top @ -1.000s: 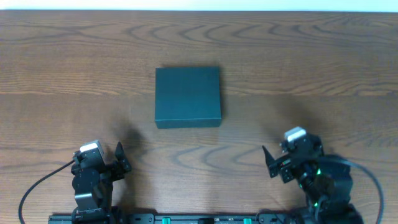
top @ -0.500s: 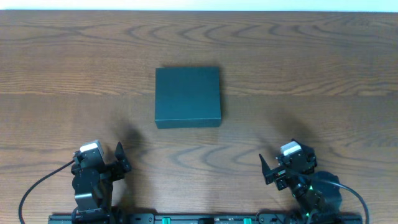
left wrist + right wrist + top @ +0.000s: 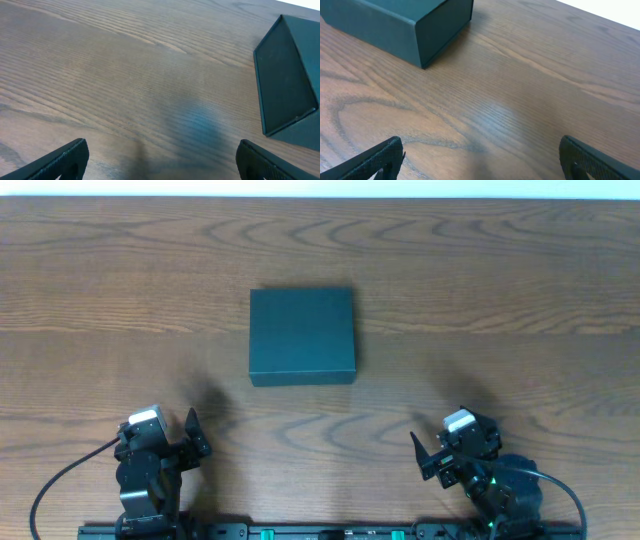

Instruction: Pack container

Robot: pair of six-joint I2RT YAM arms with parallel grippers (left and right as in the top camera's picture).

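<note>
Container (image 3: 302,336) sits flat and closed at centre frame, squared for access from either side, left tool (image 3: 197,433) lower left and right tool (image 3: 422,456) lower right, both fingers apart, holding nothing, well apart from it, on wood-grain desk (image 3: 500,270), pale strip along top edge.
</note>
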